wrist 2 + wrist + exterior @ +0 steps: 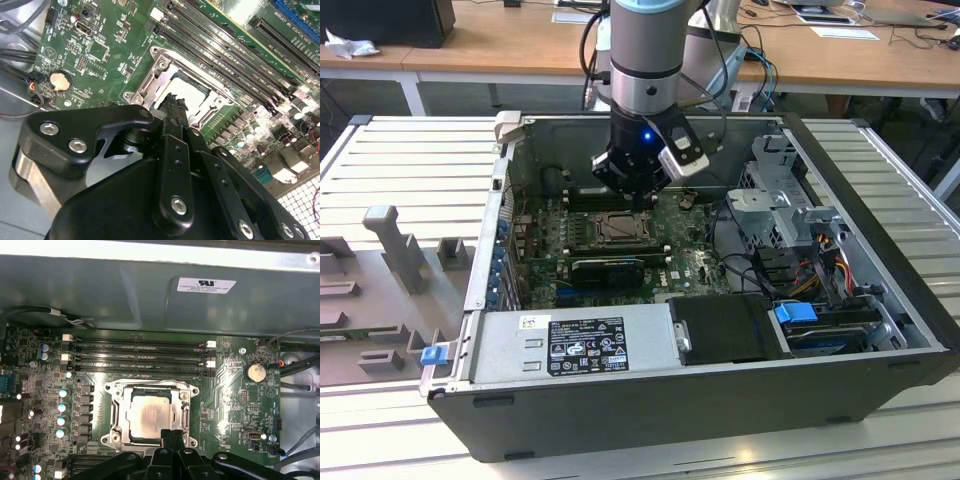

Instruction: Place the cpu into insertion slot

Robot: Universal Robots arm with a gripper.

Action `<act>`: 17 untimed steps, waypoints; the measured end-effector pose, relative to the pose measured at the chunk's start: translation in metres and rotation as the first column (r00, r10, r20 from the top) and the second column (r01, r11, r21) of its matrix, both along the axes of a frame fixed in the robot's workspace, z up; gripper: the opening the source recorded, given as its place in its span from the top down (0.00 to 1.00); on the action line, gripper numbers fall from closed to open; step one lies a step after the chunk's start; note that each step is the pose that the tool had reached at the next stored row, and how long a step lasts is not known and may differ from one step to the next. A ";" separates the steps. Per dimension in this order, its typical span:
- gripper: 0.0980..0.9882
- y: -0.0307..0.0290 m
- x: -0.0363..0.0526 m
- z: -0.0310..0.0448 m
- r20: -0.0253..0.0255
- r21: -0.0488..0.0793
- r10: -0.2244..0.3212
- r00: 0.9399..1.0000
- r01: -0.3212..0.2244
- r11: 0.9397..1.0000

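Chip: pale silver-grey square cpu [149,419] lies in metal-framed square insertion slot [114,412], near edge hidden.
Jaws: black gripper [172,436] pressed together, empty.

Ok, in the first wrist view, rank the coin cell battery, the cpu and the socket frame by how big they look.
Largest to smallest:
1. the insertion slot's metal frame
2. the cpu, sitting inside that frame
3. the coin cell battery, clearly the smallest

All three lie on the same motherboard, so nearness barely skews this.
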State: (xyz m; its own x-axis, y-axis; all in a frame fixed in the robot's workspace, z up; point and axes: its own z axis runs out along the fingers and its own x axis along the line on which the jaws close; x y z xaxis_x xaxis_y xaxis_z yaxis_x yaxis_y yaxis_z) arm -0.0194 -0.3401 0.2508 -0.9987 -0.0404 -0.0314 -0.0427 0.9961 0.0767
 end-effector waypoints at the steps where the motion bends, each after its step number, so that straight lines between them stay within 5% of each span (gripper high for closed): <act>1: 0.99 -0.0009 0.0000 0.0000 0.000 0.000 0.000 1.000 0.000 1.000; 6: 0.99 -0.0080 0.0000 -0.0001 0.000 0.000 0.000 1.000 0.000 1.000; 12: 0.99 -0.0281 0.0000 -0.0002 0.000 0.013 0.000 1.000 0.000 1.000; 17: 0.99 -0.0356 -0.0002 -0.0002 0.000 0.015 0.000 1.000 0.000 1.000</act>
State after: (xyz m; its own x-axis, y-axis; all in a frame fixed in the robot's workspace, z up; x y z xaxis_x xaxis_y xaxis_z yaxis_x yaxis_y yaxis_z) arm -0.0195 -0.3756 0.2505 -0.9987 -0.0399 -0.0320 -0.0426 0.9949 0.0917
